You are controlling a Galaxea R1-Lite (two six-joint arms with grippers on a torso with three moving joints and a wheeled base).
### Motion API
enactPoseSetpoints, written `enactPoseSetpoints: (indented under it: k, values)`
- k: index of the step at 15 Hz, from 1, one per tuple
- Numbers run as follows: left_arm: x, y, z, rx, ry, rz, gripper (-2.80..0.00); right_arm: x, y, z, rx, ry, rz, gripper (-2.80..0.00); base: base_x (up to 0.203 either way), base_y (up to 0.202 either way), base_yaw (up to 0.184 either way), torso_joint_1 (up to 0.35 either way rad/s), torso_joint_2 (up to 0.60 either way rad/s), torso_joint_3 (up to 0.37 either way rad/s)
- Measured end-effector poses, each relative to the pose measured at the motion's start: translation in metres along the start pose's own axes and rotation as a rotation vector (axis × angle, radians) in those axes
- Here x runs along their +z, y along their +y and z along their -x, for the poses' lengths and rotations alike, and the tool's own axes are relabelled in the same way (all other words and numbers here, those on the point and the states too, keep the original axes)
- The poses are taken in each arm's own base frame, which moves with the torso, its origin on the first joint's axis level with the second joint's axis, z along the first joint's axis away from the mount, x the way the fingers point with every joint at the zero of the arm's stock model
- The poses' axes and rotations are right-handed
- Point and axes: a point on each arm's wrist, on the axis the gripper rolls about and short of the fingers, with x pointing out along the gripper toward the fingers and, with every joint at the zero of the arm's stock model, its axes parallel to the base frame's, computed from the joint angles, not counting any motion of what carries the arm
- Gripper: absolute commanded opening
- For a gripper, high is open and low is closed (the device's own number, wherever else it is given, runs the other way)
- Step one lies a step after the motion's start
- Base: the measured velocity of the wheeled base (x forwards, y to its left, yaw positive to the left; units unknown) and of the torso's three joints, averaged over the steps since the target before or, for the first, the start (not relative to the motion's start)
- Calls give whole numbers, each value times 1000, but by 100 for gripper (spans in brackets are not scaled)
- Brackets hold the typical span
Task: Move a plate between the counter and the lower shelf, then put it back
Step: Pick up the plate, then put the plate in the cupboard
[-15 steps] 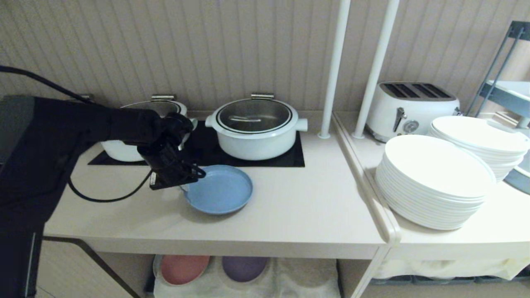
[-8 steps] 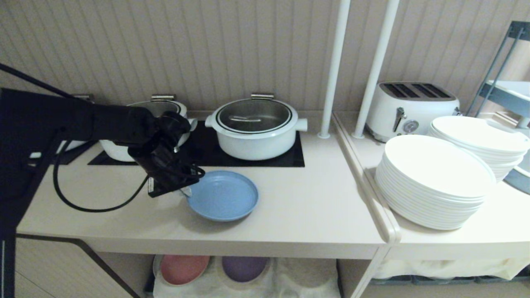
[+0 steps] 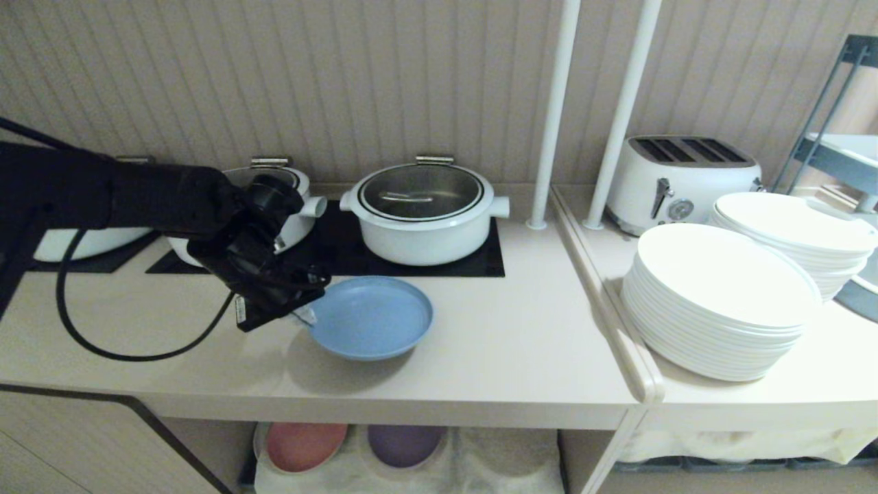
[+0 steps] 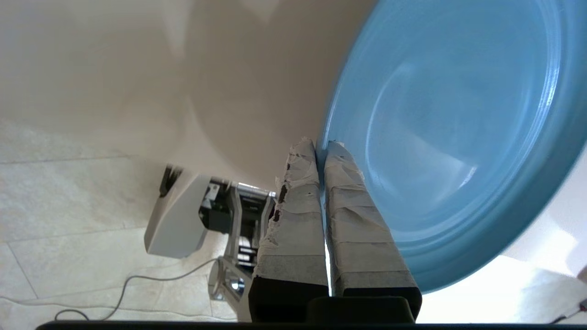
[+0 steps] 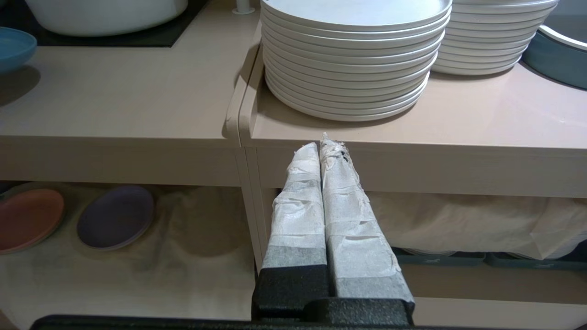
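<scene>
The light-blue plate hangs just above the counter, slightly tilted, with its shadow on the worktop below it. My left gripper is shut on the plate's left rim. In the left wrist view the taped fingers pinch the rim of the plate. The lower shelf with its white cloth shows under the counter. My right gripper is shut on nothing, parked low in front of the adjoining top. The plate shows at that view's far edge.
Two white pots stand on the black hob right behind the plate. A pink plate and a purple plate lie on the shelf cloth. Stacked white dinner plates and a toaster stand at the right.
The left gripper has raised the plate off the counter and carried it slightly right; its shadow has spread. The arm has swung further out to the left.
</scene>
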Motion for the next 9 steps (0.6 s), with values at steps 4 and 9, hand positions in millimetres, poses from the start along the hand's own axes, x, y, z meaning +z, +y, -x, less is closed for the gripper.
enactPoseSetpoints:
  k: [4,9]
  values:
    - [-14,8,19,-21,9,1,-280,0,0,0,0,0,0,-280,0,0,0,0,0,0]
    - [-37,23,46,-29,-2,-3,-280,0,0,0,0,0,0,-280,0,0,0,0,0,0]
